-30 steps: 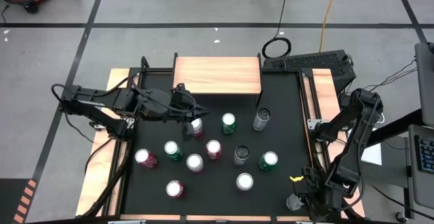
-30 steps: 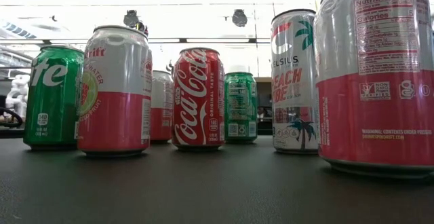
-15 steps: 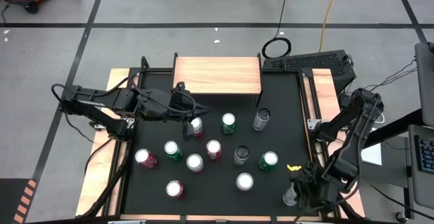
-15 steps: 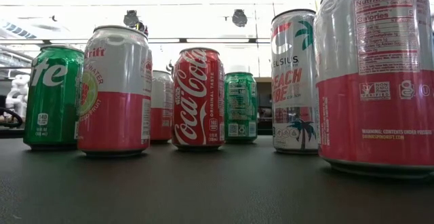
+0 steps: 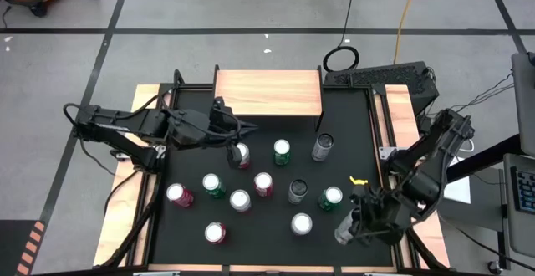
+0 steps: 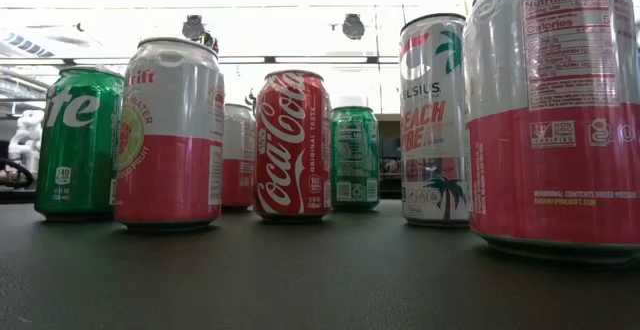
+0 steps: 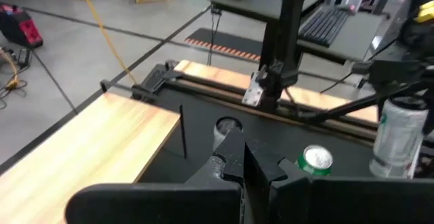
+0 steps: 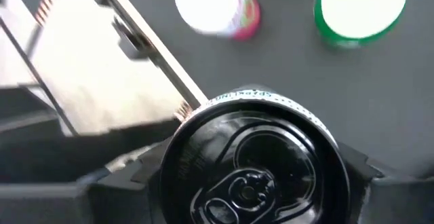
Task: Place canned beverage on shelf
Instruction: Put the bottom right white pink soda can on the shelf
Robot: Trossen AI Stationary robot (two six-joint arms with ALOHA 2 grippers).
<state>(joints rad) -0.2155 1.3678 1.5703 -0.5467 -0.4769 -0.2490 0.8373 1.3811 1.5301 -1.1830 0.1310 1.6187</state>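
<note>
While right gripper (image 5: 349, 228) clamps can (image 8: 254, 159), cans (image 5: 240, 199) crowd mat (image 5: 188, 234)

Left hand (image 5: 248, 129) closed, arm stretched inward; right hand (image 5: 347, 228) clamped, arm folded.

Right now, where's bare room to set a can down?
The shelf top is bare. Open mat lies along the table's right rail beyond the grey can. It is crowded mid-mat around the can cluster.
</note>
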